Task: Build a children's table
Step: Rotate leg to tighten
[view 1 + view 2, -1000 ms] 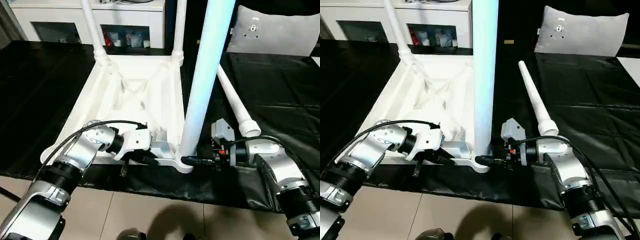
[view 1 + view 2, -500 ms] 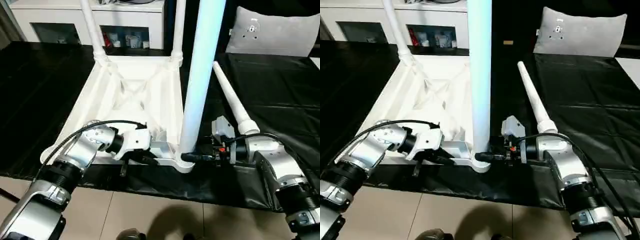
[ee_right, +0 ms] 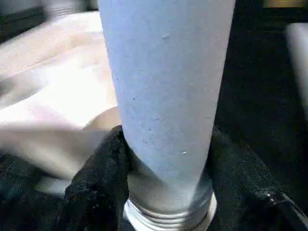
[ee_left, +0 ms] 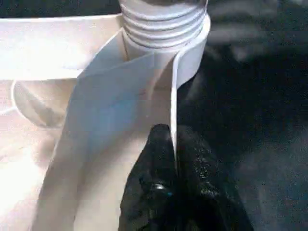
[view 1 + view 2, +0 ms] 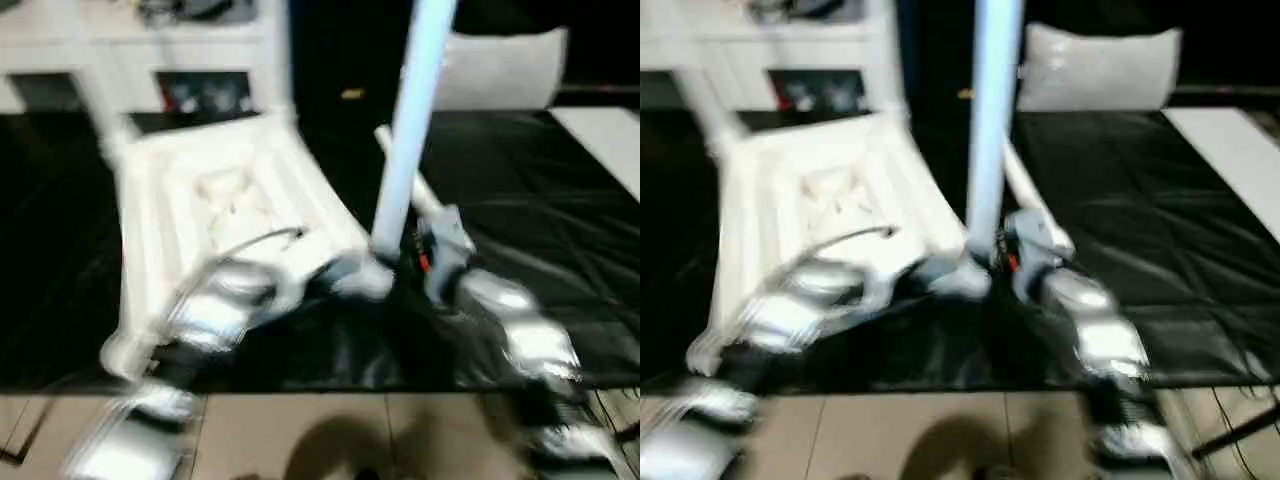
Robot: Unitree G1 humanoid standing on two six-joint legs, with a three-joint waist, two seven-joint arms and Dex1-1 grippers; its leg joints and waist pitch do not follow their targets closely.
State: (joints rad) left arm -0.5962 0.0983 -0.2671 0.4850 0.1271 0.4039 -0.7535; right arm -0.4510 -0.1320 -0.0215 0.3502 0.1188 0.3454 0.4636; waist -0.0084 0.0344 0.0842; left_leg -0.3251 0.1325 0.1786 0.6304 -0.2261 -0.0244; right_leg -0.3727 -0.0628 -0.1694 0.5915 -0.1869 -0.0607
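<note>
The children's table lies upside down on the black sheet, its white ribbed top (image 5: 190,200) facing up. One white leg (image 5: 408,120) stands upright in the near corner socket (image 4: 163,24), where its thread shows. My right gripper (image 3: 166,187) is shut on this leg just above the thread, with a black finger (image 3: 98,180) on each side. My left gripper (image 4: 174,144) is shut on the top's thin rim beside that socket. Another leg (image 5: 1025,190) lies loose on the sheet behind the upright one. Two more legs (image 5: 700,100) stand at the far corners.
A white cabinet (image 5: 100,40) with glass doors stands at the back. A grey cushion (image 5: 500,70) lies at the back right. A flat white board (image 5: 1230,150) is at the right. The black sheet (image 5: 540,200) ends at the tiled floor (image 5: 350,430) in front.
The head views have swung and blurred, so the camera moved. My right fingers have drawn in on the upright leg's base. The left gripper keeps its hold on the rim.
</note>
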